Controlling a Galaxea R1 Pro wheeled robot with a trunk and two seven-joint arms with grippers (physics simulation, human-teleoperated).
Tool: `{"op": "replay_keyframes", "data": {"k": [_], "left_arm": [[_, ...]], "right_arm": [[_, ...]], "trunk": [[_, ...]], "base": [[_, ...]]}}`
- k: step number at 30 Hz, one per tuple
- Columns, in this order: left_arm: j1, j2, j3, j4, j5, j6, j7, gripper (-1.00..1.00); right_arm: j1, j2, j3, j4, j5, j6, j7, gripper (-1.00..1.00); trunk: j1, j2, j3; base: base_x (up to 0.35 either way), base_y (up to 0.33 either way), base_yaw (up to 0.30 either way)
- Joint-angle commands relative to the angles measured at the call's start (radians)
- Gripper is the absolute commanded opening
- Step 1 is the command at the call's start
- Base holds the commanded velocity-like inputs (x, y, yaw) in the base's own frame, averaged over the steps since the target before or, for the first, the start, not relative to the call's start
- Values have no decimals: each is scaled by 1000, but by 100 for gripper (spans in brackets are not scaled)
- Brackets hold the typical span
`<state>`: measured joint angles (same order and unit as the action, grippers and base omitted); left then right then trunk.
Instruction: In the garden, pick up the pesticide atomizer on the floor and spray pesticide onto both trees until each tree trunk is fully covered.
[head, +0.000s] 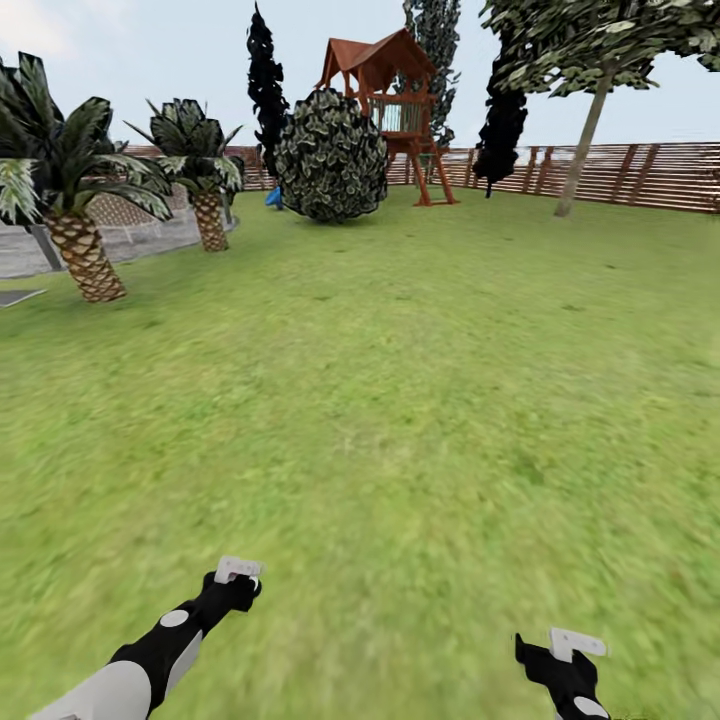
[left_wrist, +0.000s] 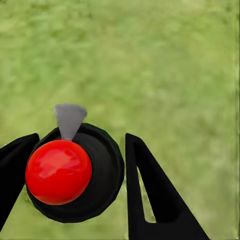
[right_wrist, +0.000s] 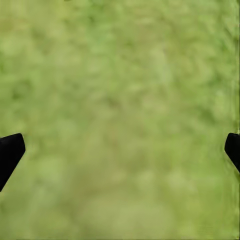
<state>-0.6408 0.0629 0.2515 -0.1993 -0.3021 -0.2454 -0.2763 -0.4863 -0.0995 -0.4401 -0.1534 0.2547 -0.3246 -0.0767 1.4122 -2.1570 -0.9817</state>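
Left gripper (left_wrist: 75, 175) clamped on pesticide atomizer (left_wrist: 75, 172): left wrist view shows round black body with red dome on top, grey nozzle tip poking out, black fingers (left_wrist: 155, 195) either side, grass behind.

Head view: left gripper (head: 238, 572) lower left, atomizer hard to make out there. Right gripper (head: 575, 645) lower right, arm cut off by frame edge; right wrist view shows fingertips (right_wrist: 10, 152) spread wide, nothing between.

Tree (head: 585, 140) upper right, crown cropped. Fence (head: 640, 175) behind. Palms (head: 80, 240) left.
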Motion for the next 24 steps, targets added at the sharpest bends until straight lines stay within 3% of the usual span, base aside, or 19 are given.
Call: {"op": "replay_keyframes", "data": {"k": [1,19,24], "left_arm": [[0,0,0,0,0,0,0,-100],[1,0,0,0,0,0,0,-100],[0,1,1,1,3,-1,-1,-100]], "right_arm": [[0,0,0,0,0,0,0,100],[8,0,0,0,-2,0,0,100],[8,0,0,0,-1,0,0,100]], "trunk": [[0,0,0],[0,0,7],[0,0,9]], "base": [[179,-283,-296],[181,-283,-296],[79,-82,-296]]}}
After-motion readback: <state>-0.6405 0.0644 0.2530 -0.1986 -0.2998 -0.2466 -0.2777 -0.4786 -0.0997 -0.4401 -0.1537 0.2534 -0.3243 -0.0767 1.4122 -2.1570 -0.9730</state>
